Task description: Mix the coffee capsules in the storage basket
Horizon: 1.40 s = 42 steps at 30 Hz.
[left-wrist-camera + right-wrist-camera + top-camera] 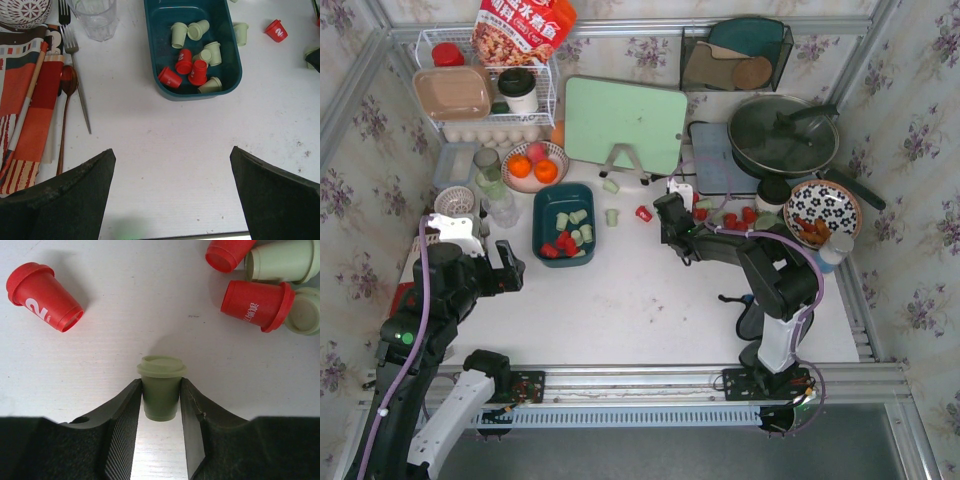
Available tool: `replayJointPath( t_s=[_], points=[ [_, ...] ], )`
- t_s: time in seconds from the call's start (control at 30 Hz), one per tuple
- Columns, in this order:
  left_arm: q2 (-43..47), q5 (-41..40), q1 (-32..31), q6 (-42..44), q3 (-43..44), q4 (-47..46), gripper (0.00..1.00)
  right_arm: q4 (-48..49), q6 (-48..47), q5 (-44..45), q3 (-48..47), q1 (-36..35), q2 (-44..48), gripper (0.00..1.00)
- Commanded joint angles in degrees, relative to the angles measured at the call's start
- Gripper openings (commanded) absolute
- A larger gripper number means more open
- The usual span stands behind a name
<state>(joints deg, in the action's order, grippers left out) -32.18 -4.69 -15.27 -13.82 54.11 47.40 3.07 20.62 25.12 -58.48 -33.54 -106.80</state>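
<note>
The dark teal storage basket [539, 226] sits left of the table's centre and holds several red and pale green coffee capsules [570, 236]. It also lies ahead in the left wrist view, storage basket [154, 60] with capsules [192, 70] inside. My right gripper [161, 386] is shut on an upright pale green capsule [161, 368] standing on the table, both fingers against its sides. A red capsule [44, 296] lies to its far left, and more capsules [257, 302] cluster at the far right. My left gripper [172, 165] hangs open over bare table, well short of the basket.
Loose capsules [612, 216] lie right of the basket. Behind are a green cutting board [623, 122], a bowl of oranges [533, 165], a white wire rack [485, 90] and a lidded pan [782, 135]. A patterned plate [823, 210] sits right; a glass [97, 17] and cutlery [70, 85] sit left.
</note>
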Motion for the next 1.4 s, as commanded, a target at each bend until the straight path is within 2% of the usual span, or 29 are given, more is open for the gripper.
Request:
replayJointPath(
  t_s=[0.0,0.2,0.4,0.5,0.7,0.83,1.03,1.1,1.37],
  points=[
    [0.13,0.47,0.15,0.15,-0.04,-1.78,0.99,1.08,0.43,-0.94,-0.36,0.03,0.73,0.39],
    [0.19,0.75,0.28,0.05,-0.01,-1.86,0.99,1.72,-0.83,-6.56,-1.81,-0.18,3.17,0.32],
    [0.11,1.15,0.61,-0.06,-0.05,-2.0,0.99,4.15,-3.76,-12.01,-8.0,-4.16,3.92,0.31],
    [0.1,1.34,0.74,-0.06,-0.05,-2.0,0.99,6.72,-5.3,-14.76,-12.97,-6.79,2.06,0.32],
    [0.27,1.18,0.8,-0.06,-0.05,-1.89,0.99,7.83,-6.05,-20.57,-25.39,-11.55,-7.61,0.33],
    [0.44,1.26,0.77,-0.08,-0.11,-1.92,0.99,6.31,-6.81,-21.32,-31.81,-13.95,-13.51,0.39],
    [0.78,1.54,0.84,-0.15,-0.16,-1.89,0.99,3.92,-6.7,-21.57,-34.54,-14.36,-16.05,0.64],
    [0.88,1.53,0.8,-0.14,-0.23,-1.96,0.99,3.22,-7.38,-20.81,-33.71,-14.38,-15.09,0.69],
    [-0.5,0.76,0.85,-0.06,-0.46,-2.1,0.99,5.19,-9.94,-14.33,-22.38,-14.36,-4.24,0.7]
  ],
)
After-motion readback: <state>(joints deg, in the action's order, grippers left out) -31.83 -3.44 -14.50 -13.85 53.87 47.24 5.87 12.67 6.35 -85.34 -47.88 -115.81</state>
